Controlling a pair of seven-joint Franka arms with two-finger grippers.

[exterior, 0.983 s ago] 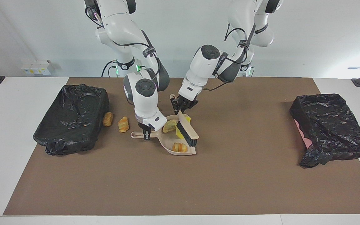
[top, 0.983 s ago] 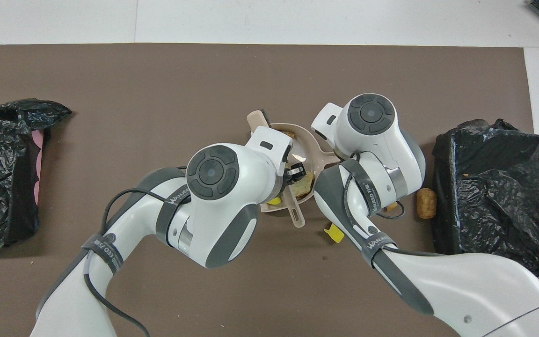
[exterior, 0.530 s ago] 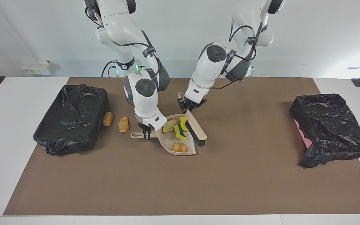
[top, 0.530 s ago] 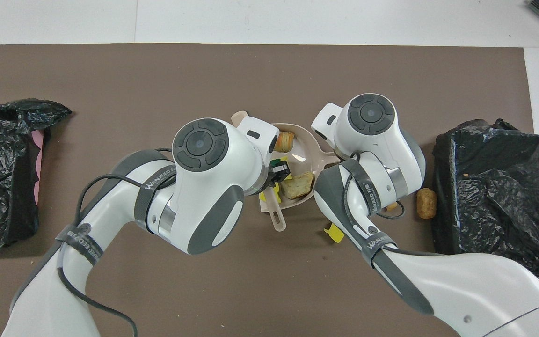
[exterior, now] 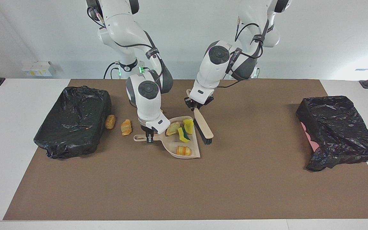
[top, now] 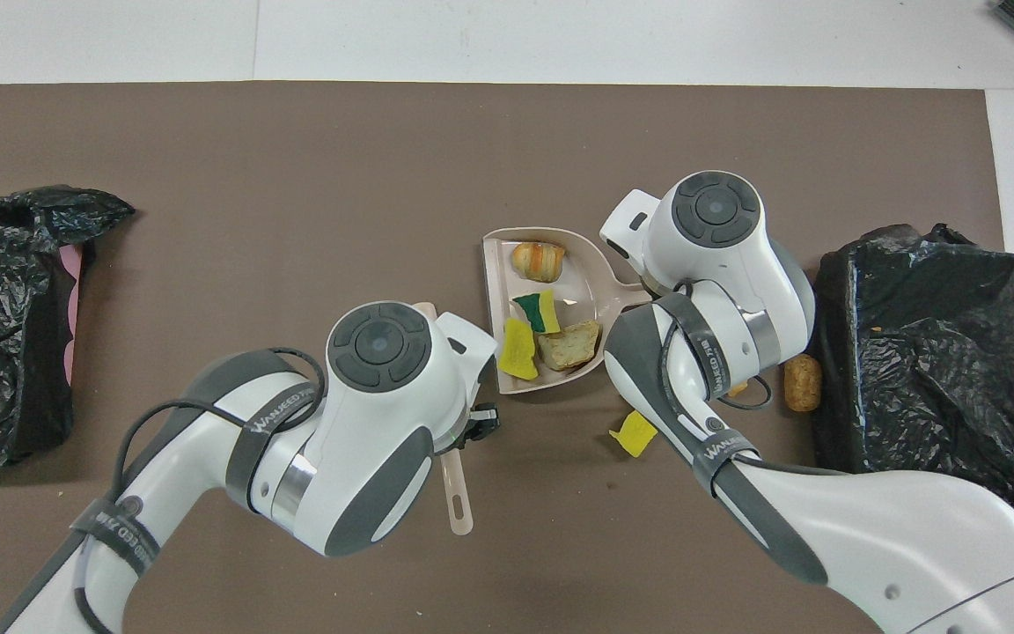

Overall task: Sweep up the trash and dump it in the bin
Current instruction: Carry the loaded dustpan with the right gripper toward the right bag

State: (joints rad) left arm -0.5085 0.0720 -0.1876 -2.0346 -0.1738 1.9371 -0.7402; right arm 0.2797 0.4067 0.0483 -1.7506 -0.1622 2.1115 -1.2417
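The right gripper point(exterior: 149, 136), left of centre frame, clamps the dustpan point(exterior: 184, 145) handle; four scraps point(exterior: 184, 150) lie inside. At centre the left gripper point(exterior: 196, 105) pinches the brush point(exterior: 203, 127). Sweeping seems underway; two scraps point(exterior: 126, 127) beside the bin point(exterior: 73, 119) need collecting next.

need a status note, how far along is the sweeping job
Done: four scraps lie in the beige plastic dustpan. In hand: right gripper holds its handle, left gripper the beige brush. Left: two bread-like pieces, a yellow wedge, then dumping into the black-lined bin.
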